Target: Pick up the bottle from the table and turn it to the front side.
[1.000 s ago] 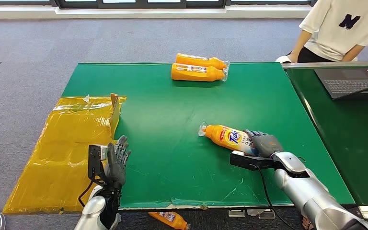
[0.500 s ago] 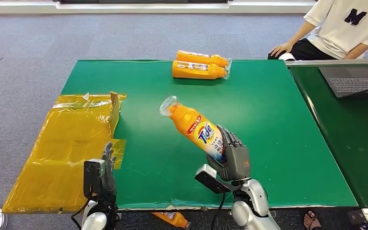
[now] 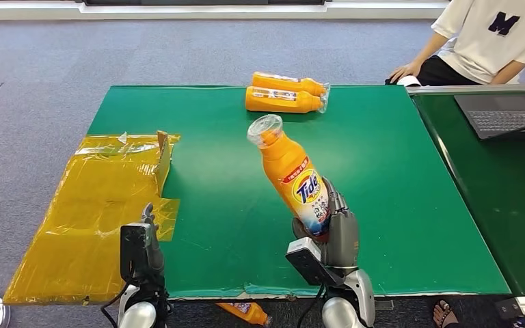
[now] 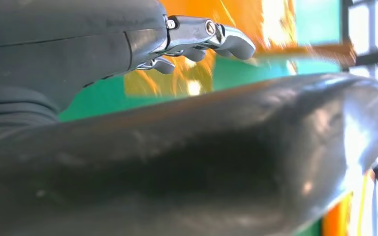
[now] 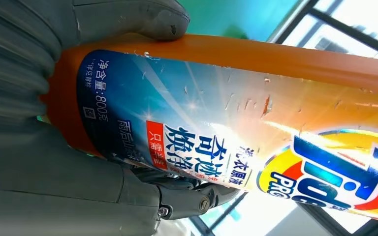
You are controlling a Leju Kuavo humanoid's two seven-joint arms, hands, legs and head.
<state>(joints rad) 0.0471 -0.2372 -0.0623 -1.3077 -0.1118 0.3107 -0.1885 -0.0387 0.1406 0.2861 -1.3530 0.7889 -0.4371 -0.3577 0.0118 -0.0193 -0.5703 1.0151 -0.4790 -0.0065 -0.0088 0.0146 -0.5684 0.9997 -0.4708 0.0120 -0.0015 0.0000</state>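
Note:
My right hand (image 3: 336, 232) grips the base of an orange Tide bottle (image 3: 292, 175) and holds it above the green table (image 3: 396, 178), near the front edge. The bottle stands almost upright, leaning a little to the left, clear cap on top, its Tide label facing me. In the right wrist view the bottle (image 5: 236, 123) lies across the palm with the thumb (image 5: 133, 19) over its base. My left hand (image 3: 152, 242) hovers at the table's front left with nothing in it; the left wrist view shows its fingers (image 4: 206, 37) stretched out.
Two more orange bottles (image 3: 284, 94) lie side by side at the table's far edge. A yellow plastic sheet (image 3: 96, 205) covers the left end. Another bottle (image 3: 243, 313) lies on the floor below the front edge. A person (image 3: 478, 41) sits at back right beside a laptop (image 3: 502, 116).
My right hand lifted the bottle off the table at the right, brought it toward the front middle and tipped it from lying flat to nearly upright. My left hand stayed at about the same height.

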